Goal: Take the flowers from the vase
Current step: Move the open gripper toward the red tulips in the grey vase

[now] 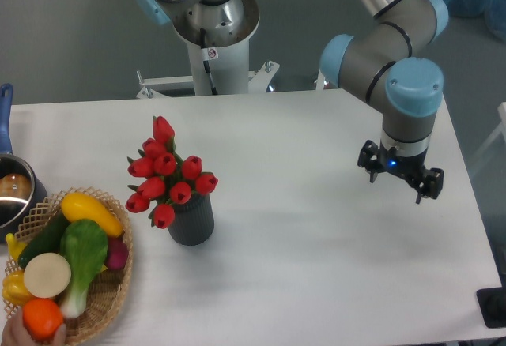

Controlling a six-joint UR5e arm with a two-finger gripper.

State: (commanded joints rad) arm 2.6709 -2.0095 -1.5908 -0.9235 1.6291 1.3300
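Gripper (400, 182) hangs near the right edge, fingers spread, holding nothing; flowers (167, 171) stand upright in the vase (192, 221), well leftward.

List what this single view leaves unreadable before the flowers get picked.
- Flowers: stems hidden inside the vase and behind the buds.
- Metal pot: cut off by the left edge.
- Wicker basket: bottom edge crops it.

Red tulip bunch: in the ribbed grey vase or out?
In. Red tulip bunch stands in the upright dark grey ribbed vase; gripper is far right.
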